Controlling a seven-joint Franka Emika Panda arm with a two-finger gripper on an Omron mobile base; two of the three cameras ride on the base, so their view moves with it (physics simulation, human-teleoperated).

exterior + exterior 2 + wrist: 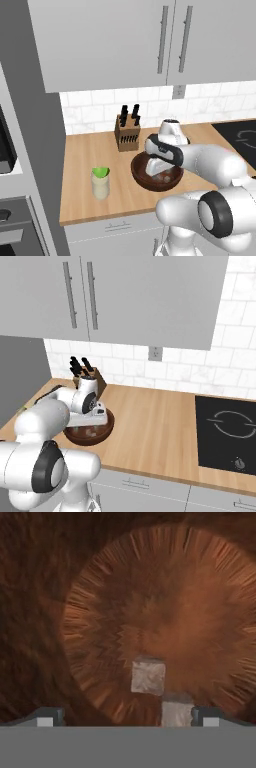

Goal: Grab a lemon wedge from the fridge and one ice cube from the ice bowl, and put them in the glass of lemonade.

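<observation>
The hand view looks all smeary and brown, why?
In the hand view the camera sits very close inside the ice bowl, so its brown texture stretches into blurry streaks; one ice cube stays fairly sharp. The left base view shows the whole bowl clearly.

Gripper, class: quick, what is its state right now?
Gripper: open, holding nothing, low inside the ice bowl with an ice cube between its fingertips.

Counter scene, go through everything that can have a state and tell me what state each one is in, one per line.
Small clear glass of lemonade: upright, lime-green lemon wedge resting at its rim.
Wide dark-brown ice bowl: upright on the counter, holding pale ice cubes.
Two-finger gripper: open, down inside the bowl, one cube between its tips.
Grey upper cabinet doors: closed.
Wooden knife block: upright, knives in.
</observation>
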